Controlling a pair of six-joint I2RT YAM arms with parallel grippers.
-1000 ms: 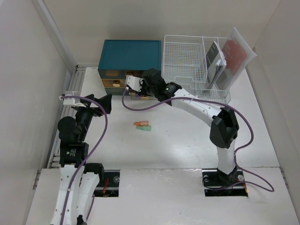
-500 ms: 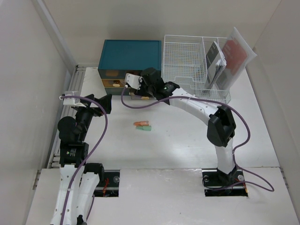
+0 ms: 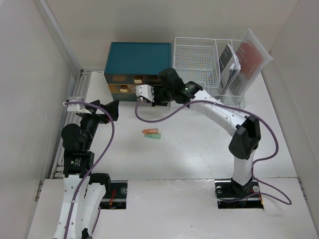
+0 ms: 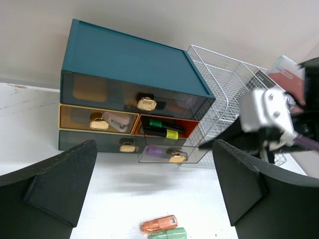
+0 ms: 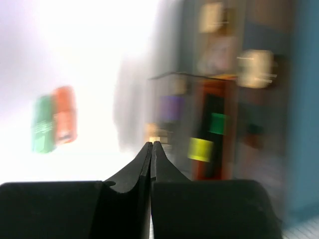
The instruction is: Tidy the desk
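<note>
Teal drawer box (image 3: 138, 57) at 12 o'clock, lower drawer (image 4: 169, 153) ajar. Right hand (image 5: 151, 145), pinched shut and empty, close in front of it. Left hand (image 3: 110, 109) spread wide, 9 o'clock. White counter (image 3: 199, 159) beneath; orange and green pieces (image 3: 152, 133) at centre, likely next.

The wide white flat tabletop (image 3: 189, 149) looks matt and smooth, with a faint sheen under the light. The teal plastic drawer box (image 4: 124, 55) has a smooth, dull top, while its smoky see-through drawer fronts (image 4: 99, 93) are glossy plastic, each with a shiny gold metal-looking knob (image 4: 146, 103). The white wire-mesh rack (image 3: 195, 59) looks like coated metal wire. The orange capsule-shaped piece (image 4: 158, 224) and the green capsule-shaped piece (image 4: 168, 233) are translucent, glossy plastic.
</note>
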